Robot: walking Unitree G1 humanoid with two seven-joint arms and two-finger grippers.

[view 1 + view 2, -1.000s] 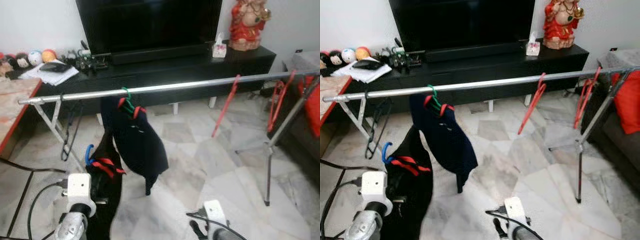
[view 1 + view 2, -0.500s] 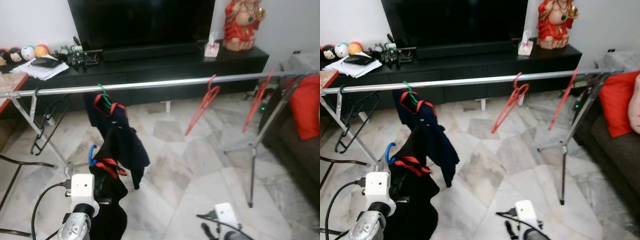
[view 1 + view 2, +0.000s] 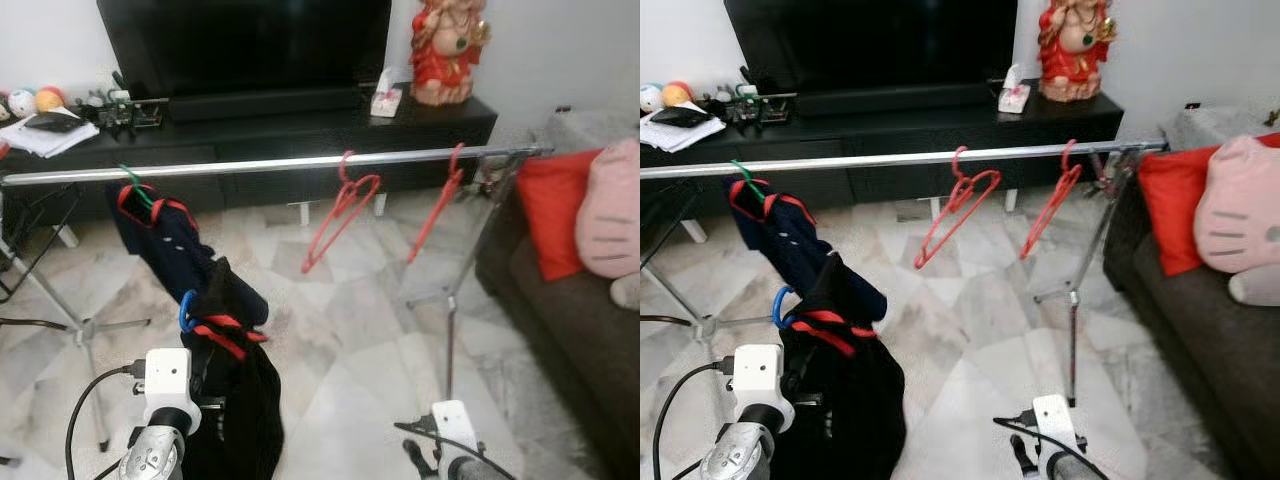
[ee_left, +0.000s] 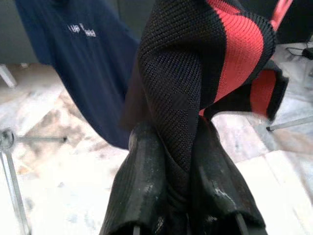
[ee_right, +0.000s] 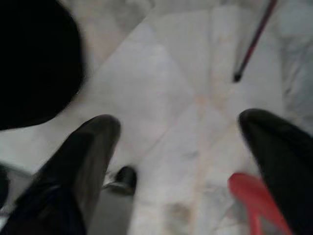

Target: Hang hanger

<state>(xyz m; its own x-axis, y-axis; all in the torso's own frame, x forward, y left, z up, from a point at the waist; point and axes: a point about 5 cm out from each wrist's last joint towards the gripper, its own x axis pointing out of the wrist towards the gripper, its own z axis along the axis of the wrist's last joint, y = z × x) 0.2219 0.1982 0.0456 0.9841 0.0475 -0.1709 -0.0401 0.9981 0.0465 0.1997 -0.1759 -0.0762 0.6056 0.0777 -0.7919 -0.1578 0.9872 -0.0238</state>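
Fingers [image 4: 146,186] of left gripper [image 4: 178,196] pinch black-red garment [image 3: 232,400] on blue hanger [image 3: 186,311], low near-left, below rail [image 3: 270,163]. Right gripper [image 5: 181,161] fingers spread over floor. View swung right since earlier — sofa [image 3: 560,300] now visible.

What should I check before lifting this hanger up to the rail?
1. Grasp: left gripper is shut on the black and red garment at its neck: ok.
2. Hook: the blue hanger hook sticks up out of the garment; whether it faces the rail, cannot tell.
3. Free spot: the rail has a bare stretch between the navy shirt and the nearer red hanger: ok.
4. Height: the hook sits well below the rail: not ok, raise it.
5. Right gripper: open, low over the floor, holding nothing: ok.
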